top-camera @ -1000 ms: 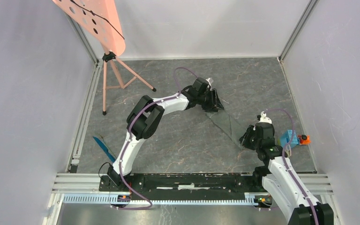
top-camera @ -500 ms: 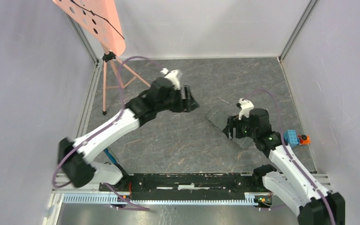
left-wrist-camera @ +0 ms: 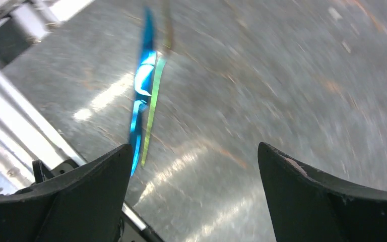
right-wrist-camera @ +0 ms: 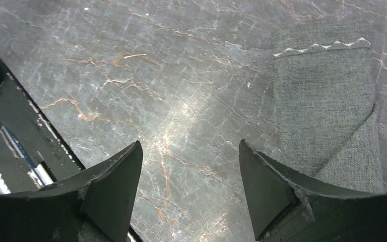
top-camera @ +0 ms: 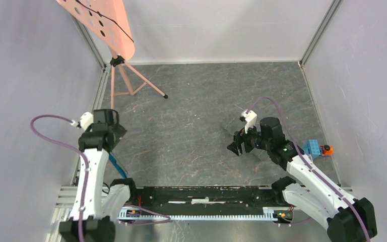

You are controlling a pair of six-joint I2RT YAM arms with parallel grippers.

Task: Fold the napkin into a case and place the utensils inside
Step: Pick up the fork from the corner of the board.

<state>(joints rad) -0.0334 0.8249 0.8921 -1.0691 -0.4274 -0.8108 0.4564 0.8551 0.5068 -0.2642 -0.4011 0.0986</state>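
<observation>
Folding seems done: wide, empty left gripper point(left-wrist-camera: 194, 148) has swung from the narrow dark-grey cloth case point(right-wrist-camera: 327, 101) to thin blue-and-green utensils point(left-wrist-camera: 143, 101); right gripper point(right-wrist-camera: 189, 146) gapes empty beside that case.

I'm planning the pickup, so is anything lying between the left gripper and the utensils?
Nothing visible does. The left gripper hangs open over the slate floor, and the utensils lie just ahead, beside the metal rail. The view is blurred.

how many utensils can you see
2 for sure: a blue utensil and a green utensil, side by side on the floor near the left rail. The wrist view is blurred; a faint yellowish streak just beyond them may be a third.
</observation>
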